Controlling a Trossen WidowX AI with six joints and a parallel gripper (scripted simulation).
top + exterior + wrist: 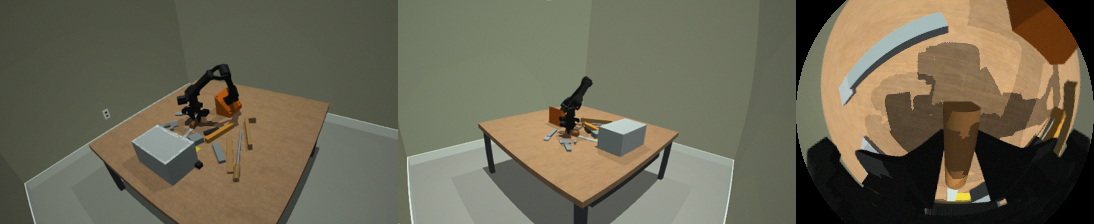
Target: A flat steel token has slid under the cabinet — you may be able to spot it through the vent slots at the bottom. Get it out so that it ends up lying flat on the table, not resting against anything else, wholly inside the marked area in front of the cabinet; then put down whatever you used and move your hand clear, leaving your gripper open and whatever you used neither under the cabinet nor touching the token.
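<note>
The grey cabinet (181,164) (623,140) stands with its vented front not visible. The steel token is not visible in any view. A tool's brown wooden handle (193,124) (574,132) (962,150) lies low at the table, with its pale flat blade (187,134) (587,138) (952,194) pointing toward the cabinet. My gripper (197,120) (568,132) (957,132) points down and is shut on this handle, one finger on each side. A small yellow patch (198,149) (963,197) shows beside the cabinet; the rest of the marked area is hidden.
A grey block (196,138) and an orange bar (219,132) lie near the blade. A grey bar (219,152), a wooden strip (229,154), a long rod (239,148) and a hooked wooden piece (248,135) lie farther aside. A grey T-shaped piece (566,145) and stepped strip (550,134) (896,48) lie opposite.
</note>
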